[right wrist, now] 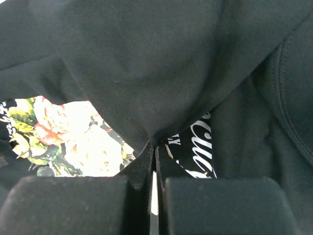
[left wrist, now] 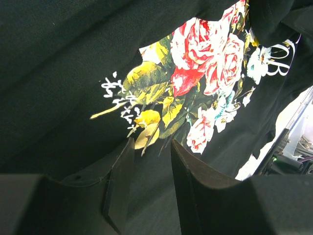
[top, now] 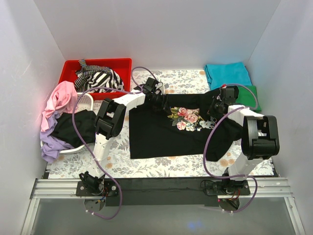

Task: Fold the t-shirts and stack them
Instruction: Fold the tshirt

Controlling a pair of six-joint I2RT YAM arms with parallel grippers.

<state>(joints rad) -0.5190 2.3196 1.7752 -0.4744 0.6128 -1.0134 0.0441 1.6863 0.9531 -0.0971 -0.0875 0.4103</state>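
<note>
R end effector (right wrist: 152, 147) pinches black tee (top: 151, 137) fold; L end effector (left wrist: 151, 146) part-open, prob. just above it.

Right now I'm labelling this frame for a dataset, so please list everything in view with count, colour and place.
black rose-print t-shirt: one, black with pink roses, spread mid-table
teal t-shirt: one, teal, folded, far right
green t-shirt: one, green, beside the teal one
striped t-shirt: one, black and white, in the bin
red bin: one, red, far left
white basket: one, white, left edge
pink t-shirt: one, pink, draped over the basket
lilac t-shirt: one, lilac, hanging off the basket
black cloth: one, black, in the basket
table: one, floral cover
left end effector: one, black, open above the rose print
right end effector: one, black, shut on the black rose-print t-shirt
</note>
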